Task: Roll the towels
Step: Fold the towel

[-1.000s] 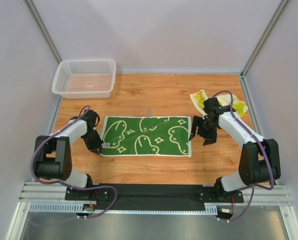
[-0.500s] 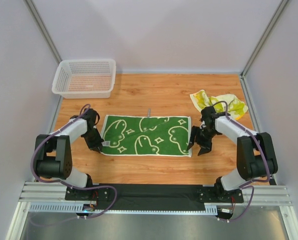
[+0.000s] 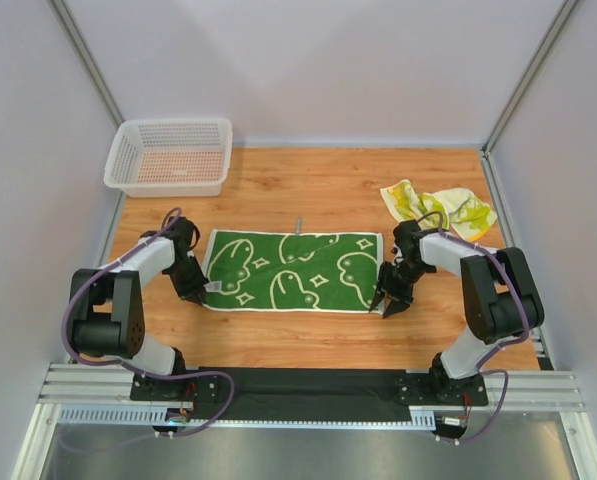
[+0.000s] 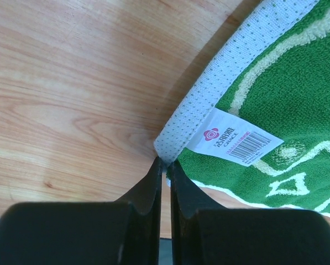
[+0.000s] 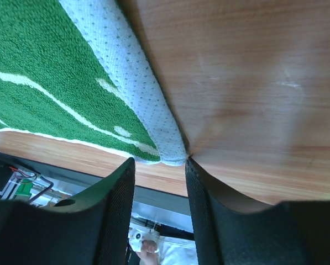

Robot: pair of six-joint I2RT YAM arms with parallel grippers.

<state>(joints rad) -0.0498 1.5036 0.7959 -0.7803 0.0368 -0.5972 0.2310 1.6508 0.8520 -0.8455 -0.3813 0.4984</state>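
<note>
We look down on a wooden desk (image 3: 308,185) walled on three sides. We count two towels, one basket and two grippers.

The green towel (image 3: 293,272), patterned with pale outlines, lies flat and spread at the centre of the desk, its long edges running from 9 to 3 o'clock. A white dotted hem (image 4: 220,72) borders its short ends, and a small barcode label (image 4: 234,139) sits by the 8 o'clock corner.

The left gripper (image 3: 200,297) is clenched on that 8 o'clock corner, with the hem tip pinched between nearly touching fingers. The right gripper (image 3: 388,305) stands at the 4 o'clock corner, closing. Its fingers are apart and the hem corner lies just between their tips, not squeezed.

The crumpled towel (image 3: 438,207), yellow and cream, lies bunched at 2 o'clock near the right wall, apart from the green one. The white mesh basket (image 3: 163,186) sits at 10 o'clock in the far left corner.

Bare wood shows in a wide band toward 12 o'clock, between basket and crumpled towel. A narrower strip lies toward 6 o'clock, before the arm bases.
</note>
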